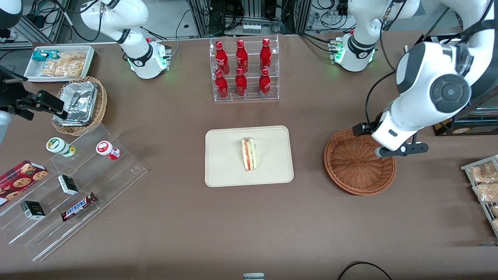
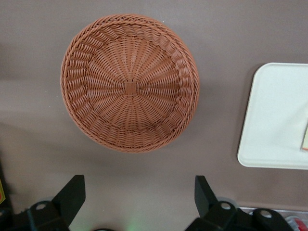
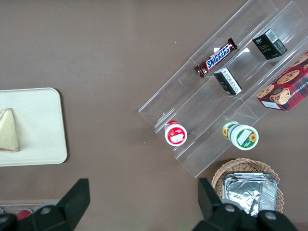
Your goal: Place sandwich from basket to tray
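Note:
The sandwich point(image 1: 249, 154) rests on the cream tray point(image 1: 225, 167) near the table's middle, its red and green filling facing up. Its edge point(image 2: 305, 139) also shows on the tray point(image 2: 274, 115) in the left wrist view. The reddish-brown woven basket point(image 1: 356, 163) point(image 2: 130, 82) sits beside the tray, toward the working arm's end, with nothing in it. My left gripper point(image 1: 389, 149) point(image 2: 139, 185) hangs high over the basket's rim that lies farther from the front camera. It is open, its black fingers wide apart, with only bare table showing between them.
A clear rack of red bottles point(image 1: 244, 70) stands farther from the front camera than the tray. A stepped acrylic shelf with snacks point(image 1: 74, 186), a foil-lined basket point(image 1: 79, 105) and a white bin point(image 1: 58, 62) lie toward the parked arm's end. Packaged snacks point(image 1: 484, 182) lie at the working arm's end.

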